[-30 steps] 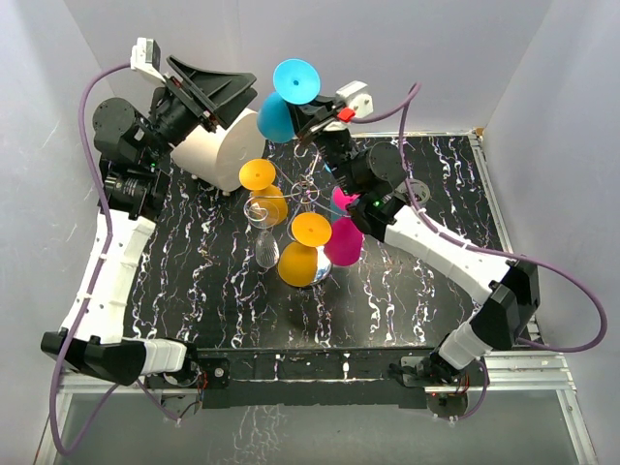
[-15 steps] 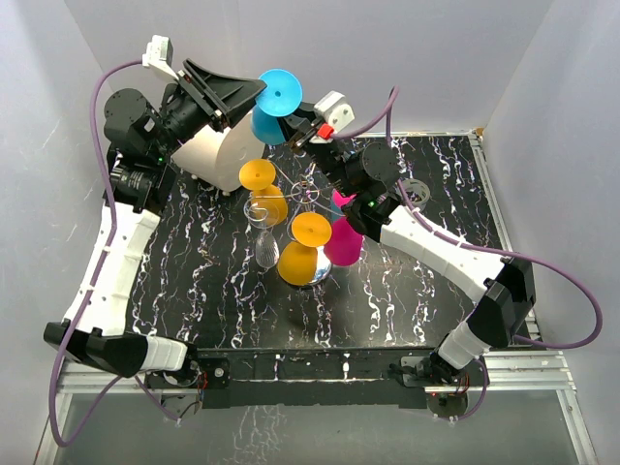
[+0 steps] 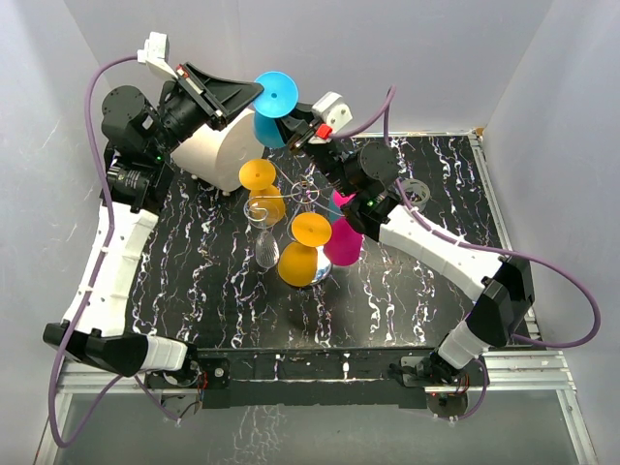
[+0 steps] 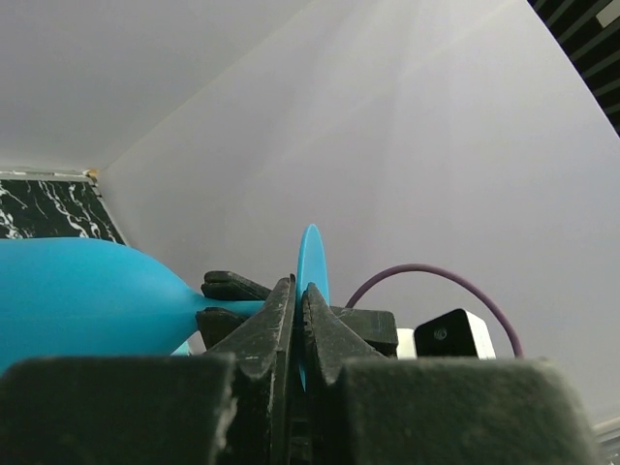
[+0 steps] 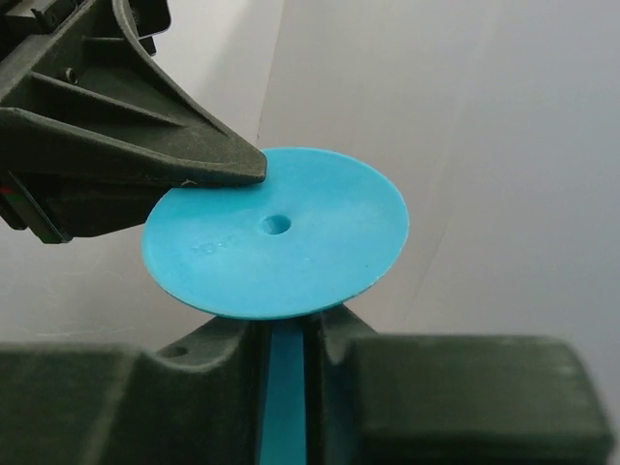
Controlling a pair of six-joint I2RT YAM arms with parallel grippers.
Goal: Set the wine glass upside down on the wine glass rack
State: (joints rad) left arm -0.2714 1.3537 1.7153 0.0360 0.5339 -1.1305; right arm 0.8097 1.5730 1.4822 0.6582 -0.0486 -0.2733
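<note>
A blue wine glass (image 3: 274, 98) hangs in the air at the back, above the table, roughly upside down with its foot up. My right gripper (image 3: 299, 126) is shut on its stem (image 5: 284, 387), just under the round foot (image 5: 276, 232). My left gripper (image 3: 254, 90) is shut on the rim of that foot (image 4: 312, 257), seen edge-on between the jaws, with the bowl (image 4: 87, 291) below it. The wine glass rack (image 3: 306, 193), a thin silver wire stand, is below at the table's middle and holds orange (image 3: 300, 257), pink (image 3: 342, 242) and clear (image 3: 264, 247) glasses upside down.
A big cream cylinder (image 3: 218, 150) stands at the back left, under the left gripper. A second orange glass (image 3: 260, 179) hangs on the rack's left side. White walls close in the black marbled table (image 3: 213, 291) on three sides.
The right arm carried the blue glass leftward to the left gripper. The left gripper, open before, has shut on the rim of the glass's foot.
</note>
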